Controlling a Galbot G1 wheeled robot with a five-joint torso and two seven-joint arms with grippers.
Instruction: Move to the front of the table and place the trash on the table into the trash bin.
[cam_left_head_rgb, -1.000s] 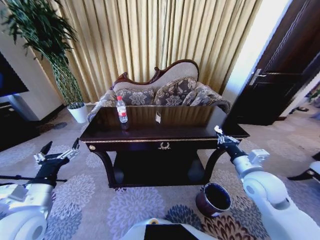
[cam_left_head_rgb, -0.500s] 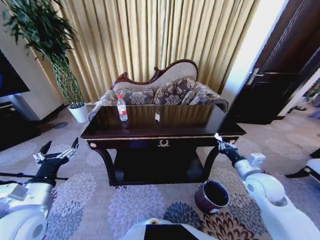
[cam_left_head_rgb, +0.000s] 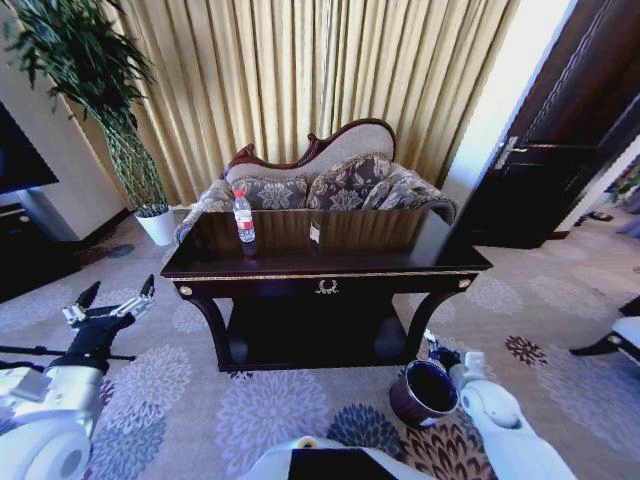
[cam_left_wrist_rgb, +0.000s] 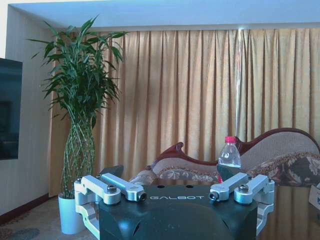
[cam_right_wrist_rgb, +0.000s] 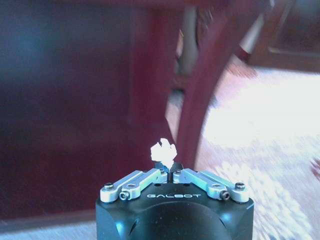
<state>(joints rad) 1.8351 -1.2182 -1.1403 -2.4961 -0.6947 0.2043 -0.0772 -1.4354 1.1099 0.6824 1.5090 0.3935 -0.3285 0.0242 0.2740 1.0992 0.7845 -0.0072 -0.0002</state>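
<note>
I hold the right end effector (cam_right_wrist_rgb: 168, 169) pinched on one small white paper scrap (cam_right_wrist_rgb: 163, 150), low beside the round dark brown trash bin (cam_left_head_rgb: 426, 393) on the carpet. For a clean drop, I judge the scrap should be centred over the bin's black opening before release. The left end effector (cam_left_head_rgb: 108, 296) hangs spread at my left. On the glossy dark tabletop (cam_left_head_rgb: 400, 255) remain one clear plastic bottle with red label (cam_left_head_rgb: 243, 218) and one small white box or card.
</note>
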